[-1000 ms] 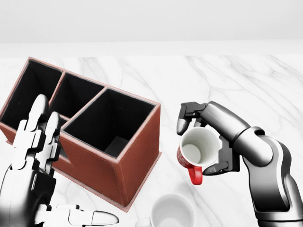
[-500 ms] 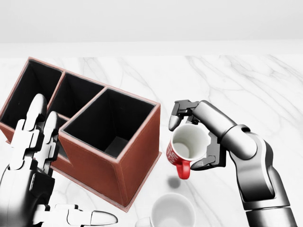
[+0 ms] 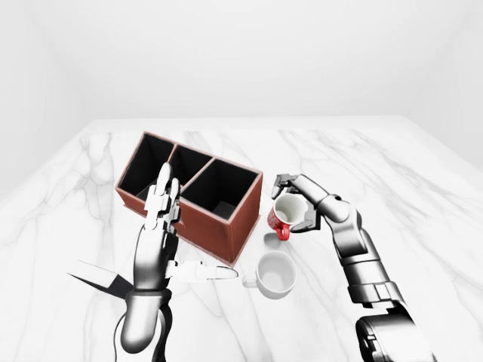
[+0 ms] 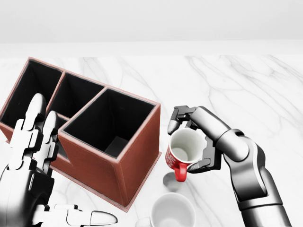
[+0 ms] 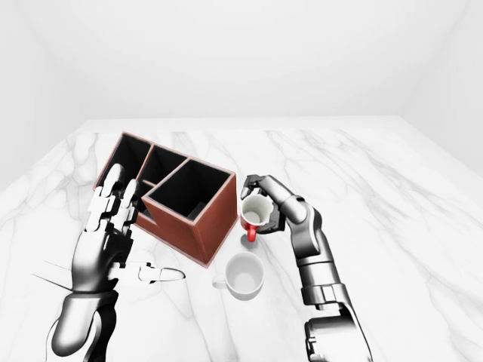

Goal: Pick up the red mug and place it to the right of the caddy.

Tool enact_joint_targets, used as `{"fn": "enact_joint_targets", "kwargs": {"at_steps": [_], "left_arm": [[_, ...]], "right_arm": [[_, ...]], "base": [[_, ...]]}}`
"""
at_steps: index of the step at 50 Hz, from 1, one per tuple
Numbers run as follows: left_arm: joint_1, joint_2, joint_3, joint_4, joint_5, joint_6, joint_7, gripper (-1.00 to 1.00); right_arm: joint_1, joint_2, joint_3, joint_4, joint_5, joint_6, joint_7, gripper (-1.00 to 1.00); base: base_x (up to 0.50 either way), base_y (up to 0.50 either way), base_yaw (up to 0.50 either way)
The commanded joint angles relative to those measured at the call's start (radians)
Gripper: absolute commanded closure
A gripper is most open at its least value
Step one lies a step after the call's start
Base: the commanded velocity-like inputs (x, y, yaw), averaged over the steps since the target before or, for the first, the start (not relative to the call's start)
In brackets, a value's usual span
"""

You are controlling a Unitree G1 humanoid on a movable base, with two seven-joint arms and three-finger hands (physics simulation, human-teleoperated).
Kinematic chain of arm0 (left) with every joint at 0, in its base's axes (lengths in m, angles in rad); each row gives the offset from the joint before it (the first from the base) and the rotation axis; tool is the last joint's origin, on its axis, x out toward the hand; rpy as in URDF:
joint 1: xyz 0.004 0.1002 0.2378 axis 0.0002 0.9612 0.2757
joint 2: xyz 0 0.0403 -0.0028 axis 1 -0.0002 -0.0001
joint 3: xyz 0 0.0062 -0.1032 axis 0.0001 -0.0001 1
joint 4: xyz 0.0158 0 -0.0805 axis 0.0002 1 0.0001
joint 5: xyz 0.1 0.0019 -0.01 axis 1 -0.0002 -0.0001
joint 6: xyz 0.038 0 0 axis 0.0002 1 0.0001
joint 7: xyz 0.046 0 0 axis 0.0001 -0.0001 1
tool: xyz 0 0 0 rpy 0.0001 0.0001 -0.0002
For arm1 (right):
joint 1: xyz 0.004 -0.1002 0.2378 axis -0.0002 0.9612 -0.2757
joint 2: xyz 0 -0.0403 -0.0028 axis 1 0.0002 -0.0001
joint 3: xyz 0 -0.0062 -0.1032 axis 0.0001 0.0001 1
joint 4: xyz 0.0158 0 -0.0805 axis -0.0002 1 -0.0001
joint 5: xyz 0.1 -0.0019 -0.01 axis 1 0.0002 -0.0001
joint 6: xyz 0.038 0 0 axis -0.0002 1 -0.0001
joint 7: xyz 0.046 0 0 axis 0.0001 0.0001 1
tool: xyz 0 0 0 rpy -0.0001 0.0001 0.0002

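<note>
Glossy red ceramic mug with white interior (image 4: 184, 150) is in the air, tilted, mouth toward camera, handle hanging down. A small shadow on the marble right under it says it's low but not down. It sits just right of the near right corner of the reddish-brown three-compartment caddy (image 4: 102, 142), close to its side wall, not touching as far as I can tell.

Right hand (image 4: 194, 137): dark fingers wrapped round the mug rim and body, firm pinch. Left hand (image 4: 35, 146): white fingers spread, straight up, holding nothing, parked in front of the caddy's left side.

Plain white ceramic mug (image 4: 173, 211) stands on the white marble tabletop (image 4: 246, 85) just below the red one in the head view, near the table's bottom edge.

Step in hand, my read: set-down. To do it well, level the mug first so the base lands flat, then lower straight. Nudge slightly right, away from the caddy wall, and stay above the white mug so the handle doesn't clip it. Let go only once the base is seated.
</note>
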State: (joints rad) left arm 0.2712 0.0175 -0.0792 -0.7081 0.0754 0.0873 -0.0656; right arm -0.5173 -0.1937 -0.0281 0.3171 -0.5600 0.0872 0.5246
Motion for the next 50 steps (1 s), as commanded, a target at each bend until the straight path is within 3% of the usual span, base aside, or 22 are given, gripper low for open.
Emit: {"fn": "enact_joint_targets", "kwargs": {"at_steps": [1, 28, 50], "left_arm": [[-0.001, 0.0, 0.002, -0.001, -0.001, 0.0, 0.0, -1.0], [-0.003, 0.0, -0.002, 0.006, 0.001, 0.0, 0.002, -1.0], [-0.003, 0.001, -0.003, 0.002, 0.001, 0.0, 0.003, -1.0]], "right_arm": [[0.015, 0.006, 0.006, 0.006, -0.007, 0.0, -0.003, 1.0], [0.014, 0.005, 0.001, 0.092, -0.016, 0.0, -0.037, 1.0], [-0.029, 0.004, 0.0, 0.285, 0.014, 0.0, -0.134, 1.0]], "base": [[0.0, 0.0, 0.0], [0.0, 0.0, 0.0], [0.0, 0.0, 0.0]]}}
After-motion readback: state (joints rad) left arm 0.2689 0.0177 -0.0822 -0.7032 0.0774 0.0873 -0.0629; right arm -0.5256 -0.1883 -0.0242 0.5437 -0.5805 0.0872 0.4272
